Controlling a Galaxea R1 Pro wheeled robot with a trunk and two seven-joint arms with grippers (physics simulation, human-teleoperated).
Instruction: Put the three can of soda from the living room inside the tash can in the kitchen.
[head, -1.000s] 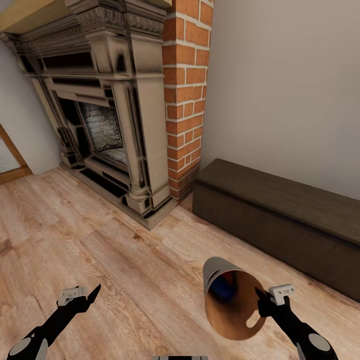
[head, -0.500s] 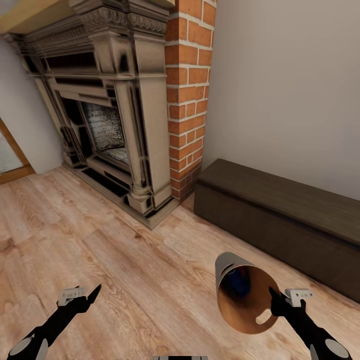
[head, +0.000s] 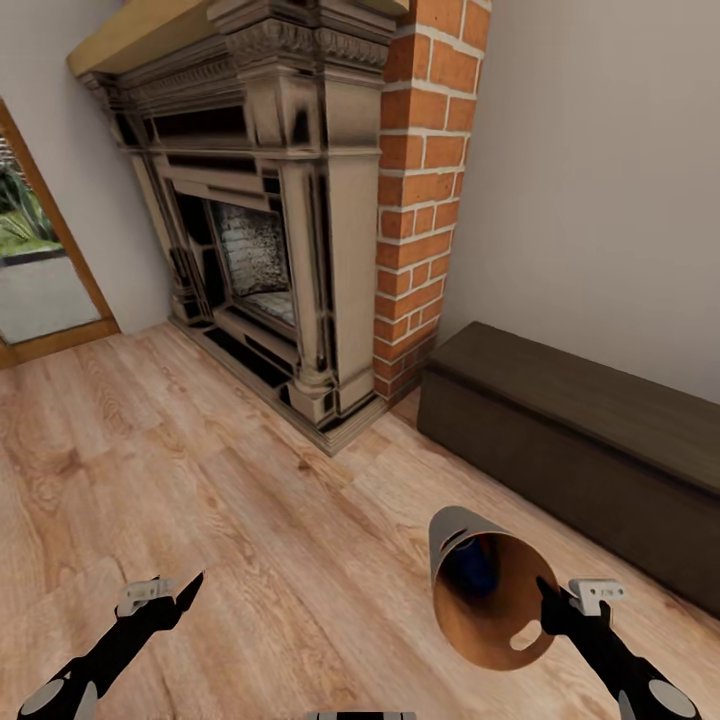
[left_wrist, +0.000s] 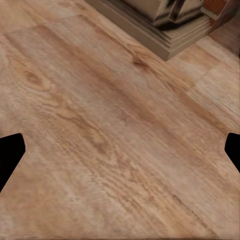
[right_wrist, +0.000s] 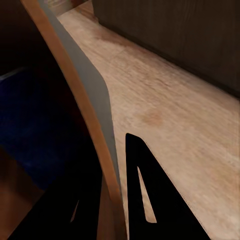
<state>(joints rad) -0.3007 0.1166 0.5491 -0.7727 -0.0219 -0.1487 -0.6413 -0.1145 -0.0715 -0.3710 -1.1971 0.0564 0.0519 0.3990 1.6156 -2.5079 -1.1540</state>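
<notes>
A: Report the right gripper (head: 548, 592) and its load.

B: The right gripper is clamped on the rim of the tash can (head: 487, 598). In the right wrist view, 1 finger (right_wrist: 147, 200) lies outside the bin wall (right_wrist: 87, 95) and the other lies inside it, so the wall sits between them. The bin is carried tipped, with its coppery mouth facing the head camera and its pale grey outside turned away. 1 oval handle cut-out shows at the lower rim, beside the gripper.

A: Contents of the bin?

B: A dark blue shape (head: 477, 568) lies deep inside. It is probably the blue can of soda, but the detail is too dim to confirm. The right wrist view shows the same blue patch (right_wrist: 35, 125) against the inner wall.

A: State of the left gripper (head: 180, 592)?

B: It is held above the plank floor (head: 250, 540), well to the left of the bin and level with it. In the left wrist view the 2 fingertips (left_wrist: 10, 155) stand wide apart at opposite edges, with bare floorboards between them. It holds nothing.

A: Surroundings, working outward from the bin?

B: Just beyond the bin and to its right, a long dark brown bench (head: 590, 440) stands against the pale wall. Beyond the bin and to its left, a red brick column (head: 420, 200) adjoins the ornate fireplace (head: 270, 210). Farthest left of the bin, a wood-framed glass door (head: 40, 260) shows greenery outside.
</notes>
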